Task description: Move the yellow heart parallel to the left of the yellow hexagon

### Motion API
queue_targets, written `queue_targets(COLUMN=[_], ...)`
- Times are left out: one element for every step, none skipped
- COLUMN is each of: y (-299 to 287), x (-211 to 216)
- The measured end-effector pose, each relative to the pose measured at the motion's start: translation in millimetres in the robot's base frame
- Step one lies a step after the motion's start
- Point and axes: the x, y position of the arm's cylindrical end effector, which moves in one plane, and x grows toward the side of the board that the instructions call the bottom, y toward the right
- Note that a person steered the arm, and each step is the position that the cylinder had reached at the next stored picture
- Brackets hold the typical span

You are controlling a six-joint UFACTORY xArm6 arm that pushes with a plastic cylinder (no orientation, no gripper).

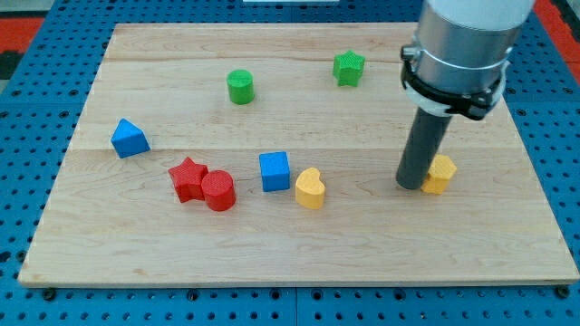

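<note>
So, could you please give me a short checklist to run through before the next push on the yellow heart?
1. Yellow heart in view, unobstructed: ok.
2. Yellow hexagon in view: ok, though the rod partly covers its left side.
3. My tip behind the heart, ready to push: not ok; it sits at the hexagon's left edge, well to the view's right of the heart.
4. Tip clear of the hexagon: cannot tell; they look touching or nearly so.
5. Stretch of board between heart and hexagon free of blocks: ok.
6. Blue cube out of the way: not ok; it sits close against the heart's left, limiting approach from there.
</note>
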Motion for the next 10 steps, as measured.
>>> queue_targets(y=[-17.0, -44.6, -105.5, -143.3, -178.7, -174.5, -138.4, -151.0, -130.2, -92.1], x=[30.4, 69.1, 61.7, 37.1, 36.9, 3.8, 2.5, 14.2, 25.1, 25.1])
